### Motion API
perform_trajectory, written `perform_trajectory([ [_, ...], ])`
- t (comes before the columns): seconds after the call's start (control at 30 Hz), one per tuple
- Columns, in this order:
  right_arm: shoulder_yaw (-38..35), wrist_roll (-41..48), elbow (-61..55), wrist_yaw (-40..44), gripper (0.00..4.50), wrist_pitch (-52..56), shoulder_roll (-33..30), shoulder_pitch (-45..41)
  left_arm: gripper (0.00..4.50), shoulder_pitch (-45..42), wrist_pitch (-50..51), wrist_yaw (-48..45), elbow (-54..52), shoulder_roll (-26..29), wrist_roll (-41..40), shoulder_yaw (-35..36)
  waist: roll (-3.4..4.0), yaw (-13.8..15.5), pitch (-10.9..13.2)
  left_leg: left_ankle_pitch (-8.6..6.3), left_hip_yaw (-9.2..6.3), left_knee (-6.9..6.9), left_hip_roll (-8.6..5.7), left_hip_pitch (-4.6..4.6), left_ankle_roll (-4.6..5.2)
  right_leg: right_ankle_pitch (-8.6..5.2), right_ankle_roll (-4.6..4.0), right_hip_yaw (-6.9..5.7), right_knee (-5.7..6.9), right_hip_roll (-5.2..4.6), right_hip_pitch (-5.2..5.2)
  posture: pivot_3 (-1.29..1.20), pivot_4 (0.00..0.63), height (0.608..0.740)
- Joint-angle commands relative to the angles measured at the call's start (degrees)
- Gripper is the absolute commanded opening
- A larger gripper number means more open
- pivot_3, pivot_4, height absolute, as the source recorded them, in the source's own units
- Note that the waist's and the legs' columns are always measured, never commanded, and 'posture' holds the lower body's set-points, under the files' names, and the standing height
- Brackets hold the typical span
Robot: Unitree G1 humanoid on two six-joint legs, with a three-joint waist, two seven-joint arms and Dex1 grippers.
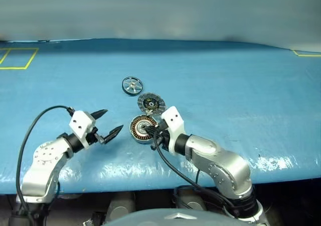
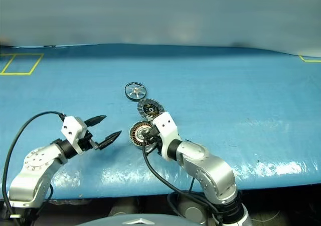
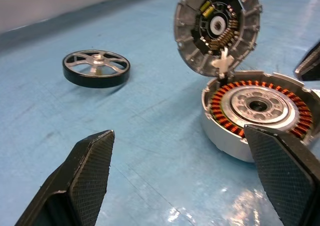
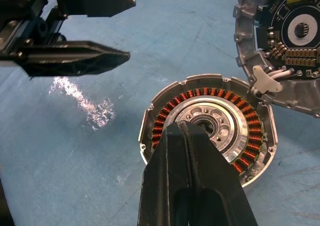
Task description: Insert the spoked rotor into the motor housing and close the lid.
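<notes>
Wide apart, the left gripper's (image 1: pixel 109 123) two black fingers hold nothing; you can see blue tabletop between them in the left wrist view. Your right gripper (image 4: pixel 186 136) is pinched fully together, also empty, its tip poised over the middle of the motor housing (image 1: pixel 143 128). Whether it touches the metal, you cannot tell.

Look at where the parts lie in the head view. The housing sits open on the blue table (image 1: pixel 241 95), copper windings and silver centre exposed. Its lid (image 1: pixel 151 103) is swung back at about 1 o'clock from the housing, ribbed inner face showing, attached at the hinge. The spoked rotor (image 1: pixel 132 85) lies flat on the table at roughly 11 o'clock from the housing, just beyond the lid and apart from both. Nothing is seated in the housing yet, so the task looks to be at its first step.

The relation your next move turns on: from the open left gripper, the rotor lies at about 1 o'clock, further out across the table, with a free path to it. The housing is at 3 o'clock from that same gripper, much nearer. The right gripper would have to reach past the housing and lid to get at the rotor, so the left arm looks the better placed, and it is the one already open.

The rotor is a flat disc with its axle pointing up, so you would probably need to come down over its rim rather than slide in level.
</notes>
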Motion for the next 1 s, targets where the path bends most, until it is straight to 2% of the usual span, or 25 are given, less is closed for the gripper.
perform_trajectory([
  [0.03,-1.1,0.1,-2.9,1.8,0.03,-6.9,-1.9,2.1,4.5,-7.3,2.0,0.6,4.9,0.8,1.5,-0.5,-0.03,-0.2,0.0,0.0,0.01,0.0,0.0,0.01,0.0,0.01,0.01,0.0,-0.01,0.0,0.0,0.0,0.15,0.74],
  [0.23,-3.8,0.7,-3.2,1.1,0.03,-11.3,-3.4,6.4,4.5,-22.7,-4.6,-5.3,19.9,2.4,7.8,-6.0,-0.12,0.1,0.1,0.01,-0.02,0.0,-0.03,0.0,-0.01,0.03,0.02,0.01,-0.01,0.0,0.02,0.0,0.15,0.74],
  [0.4,-4.3,-0.1,-2.5,-0.2,0.03,-12.6,-3.4,8.4,4.5,-34.1,-10.4,-11.6,33.8,1.7,11.6,-10.3,-0.14,0.1,0.1,0.01,-0.01,0.0,-0.06,-0.04,-0.01,0.05,-0.03,0.02,-0.02,0.0,0.0,0.0,0.15,0.74],
  [0.5,-4.2,-0.6,-2.1,-1.3,0.0,-13.1,-2.9,8.8,3.9,-40.8,-14.4,-14.2,43.3,0.5,14.4,-12.8,-0.15,0.2,0.1,0.01,-0.06,0.0,-0.07,-0.08,-0.01,0.05,-0.04,0.0,-0.02,0.01,-0.01,0.0,0.15,0.74],
  [0.67,-4.0,-0.9,-2.1,-2.6,0.0,-13.6,-2.3,9.3,2.25,-49.3,-20.9,-14.8,55.6,-1.8,18.7,-15.1,-0.17,0.1,0.1,0.0,-0.11,0.04,-0.14,-0.16,0.0,0.08,-0.08,0.02,-0.02,-0.02,-0.01,0.0,0.15,0.74],
  [0.8,-3.6,-1.4,-2.3,-3.5,0.0,-13.8,-1.9,9.8,2.25,-56.1,-26.7,-15.7,65.5,-3.7,23.3,-17.9,-0.21,0.2,0.1,-0.01,-0.19,0.06,-0.16,-0.24,0.02,0.08,-0.09,0.0,-0.01,-0.01,-0.03,0.0,0.15,0.74],
  [1.0,-3.4,-1.8,-2.2,-4.2,0.0,-14.0,-1.5,10.1,2.25,-61.3,-31.1,-17.0,74.4,-5.2,27.9,-20.4,-0.22,0.0,0.1,-0.03,-0.23,0.17,-0.19,-0.32,0.06,0.09,-0.06,-0.02,0.02,-0.02,-0.04,0.0,0.15,0.74],
])
